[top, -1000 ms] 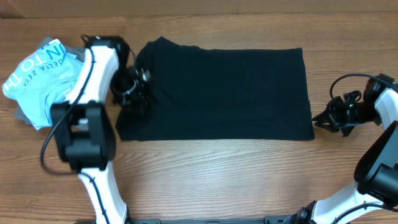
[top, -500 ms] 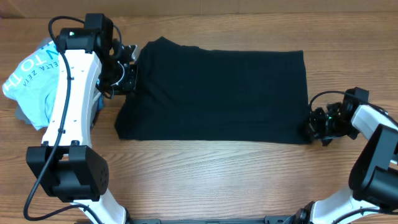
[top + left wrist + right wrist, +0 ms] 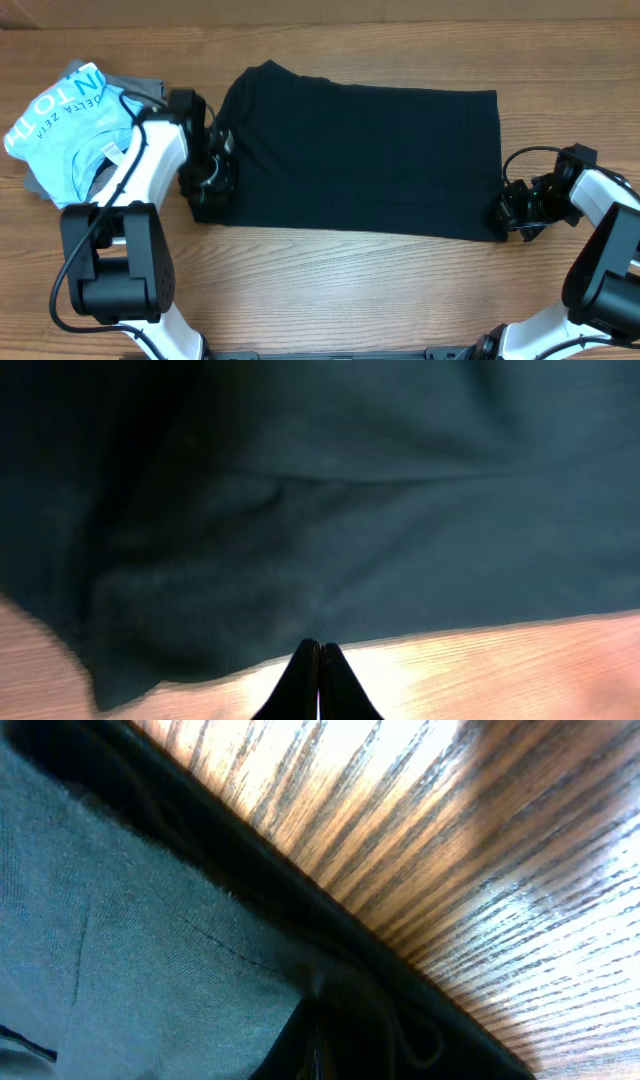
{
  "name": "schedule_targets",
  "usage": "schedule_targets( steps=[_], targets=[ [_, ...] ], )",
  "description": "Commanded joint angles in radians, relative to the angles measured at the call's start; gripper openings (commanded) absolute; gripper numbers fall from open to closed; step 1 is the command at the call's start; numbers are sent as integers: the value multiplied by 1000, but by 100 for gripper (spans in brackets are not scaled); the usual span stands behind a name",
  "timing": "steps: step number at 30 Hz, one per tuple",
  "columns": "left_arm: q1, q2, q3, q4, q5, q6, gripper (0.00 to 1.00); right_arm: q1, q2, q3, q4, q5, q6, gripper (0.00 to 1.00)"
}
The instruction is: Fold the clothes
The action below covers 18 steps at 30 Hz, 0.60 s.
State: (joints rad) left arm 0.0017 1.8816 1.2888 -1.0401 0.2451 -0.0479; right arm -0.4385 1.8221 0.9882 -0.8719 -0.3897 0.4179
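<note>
**Both hands at the near corners.** The black shirt (image 3: 360, 150) lies flat as a wide rectangle across the middle of the surface (image 3: 350, 300). Your left hand (image 3: 212, 178) is at its lower-left corner and your right hand (image 3: 505, 213) at its lower-right. Both hands are closed. In the right wrist view, cloth bunches against the fingers and the hem rides above the wood, so that hand looks to be pinching the shirt. In the left wrist view the fingers (image 3: 304, 680) meet right at the hem, and you cannot tell whether any cloth is caught between them.

The step in hand looks like pulling the near edge toward the bottom of the frame to straighten the shirt. Make sure of the left grip before you pull, and take every layer at each corner. Pull both corners together and level, so the near edge runs parallel to the far edge. Hold the cloth lightly taut between the hands so the middle does not wrinkle. Steer the left arm away from the blue shirt (image 3: 60, 115) and grey garments (image 3: 150, 88) piled in the upper left.

From overhead, the left hand covers the shirt's lower-left corner. The neck label and sleeves are out of sight, and how many layers are stacked cannot be made out. The right wrist view is too close and blurred to show its fingertips.
</note>
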Motion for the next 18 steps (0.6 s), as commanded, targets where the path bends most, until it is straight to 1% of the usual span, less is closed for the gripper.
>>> schedule_targets(
  steps=[1, 3, 6, 12, 15, 18],
  targets=[
    [-1, 3, -84, 71, -24, -46, 4, -14, 39, -30, 3, 131, -7, 4],
    [-1, 3, -127, 103, -59, -75, 4, -15, 39, -28, 2, 122, -15, 4],
    [0, 3, -183, 105, -101, -134, 4, -18, 39, -17, -10, 123, -31, 4],
    [27, 3, -228, 40, -130, -204, 4, -43, 39, -10, -69, 125, -53, 4],
    [40, 3, -228, 2, -127, -217, 4, -63, 39, -10, -97, 130, -60, 4],
    [44, -9, -225, 5, -64, -209, 4, -76, 39, -9, -95, 130, -60, 4]
  ],
)
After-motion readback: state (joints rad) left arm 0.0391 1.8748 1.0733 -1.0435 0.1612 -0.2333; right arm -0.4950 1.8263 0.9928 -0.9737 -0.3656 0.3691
